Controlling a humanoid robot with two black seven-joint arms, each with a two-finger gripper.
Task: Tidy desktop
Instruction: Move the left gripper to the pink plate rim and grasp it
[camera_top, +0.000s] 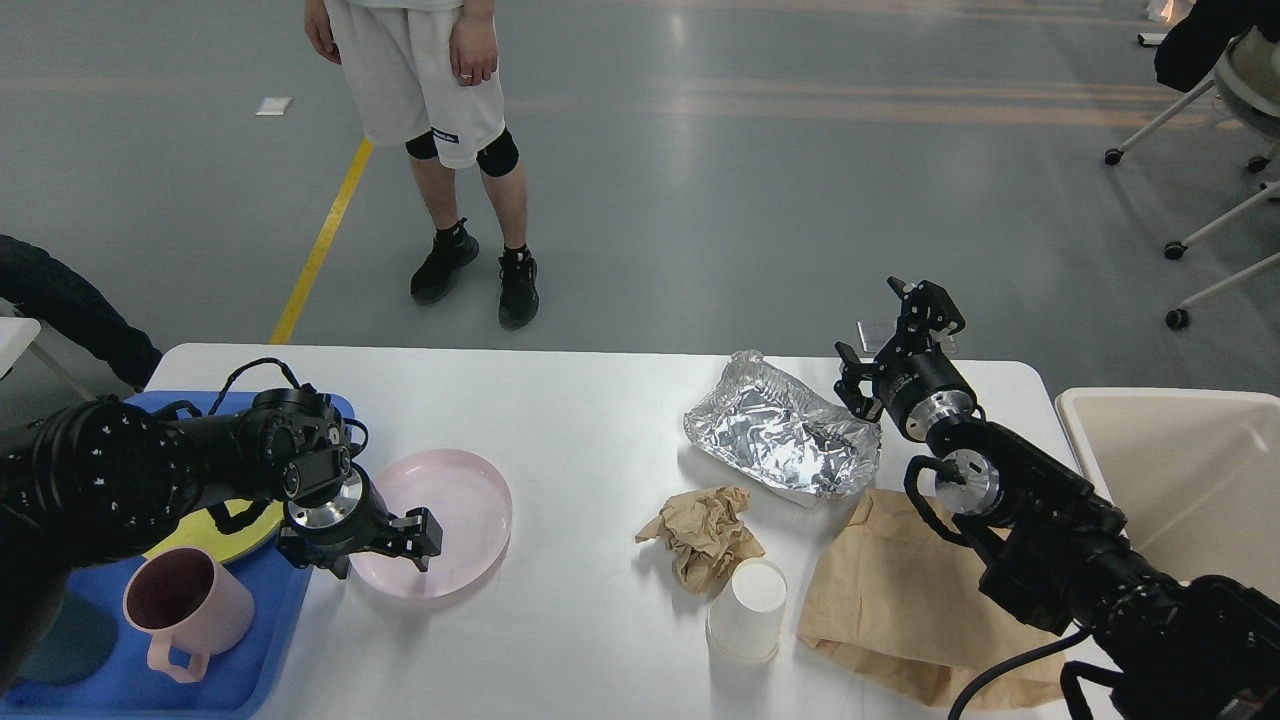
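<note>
The white desktop (580, 420) holds a pink plate (455, 515), crumpled foil (780, 435), a crumpled brown paper ball (705, 535), an upside-down white paper cup (750, 605) and a flat brown paper bag (890, 600). My left gripper (380, 548) is open and low over the pink plate's left rim, one finger over the plate and the other at its edge. My right gripper (890, 335) is open and empty, raised just right of the foil near the table's far edge.
A blue tray (250, 650) at the left holds a yellow plate (215, 528) and a pink mug (185, 605). A cream bin (1170, 480) stands off the right end. A person (430, 100) stands beyond the far edge.
</note>
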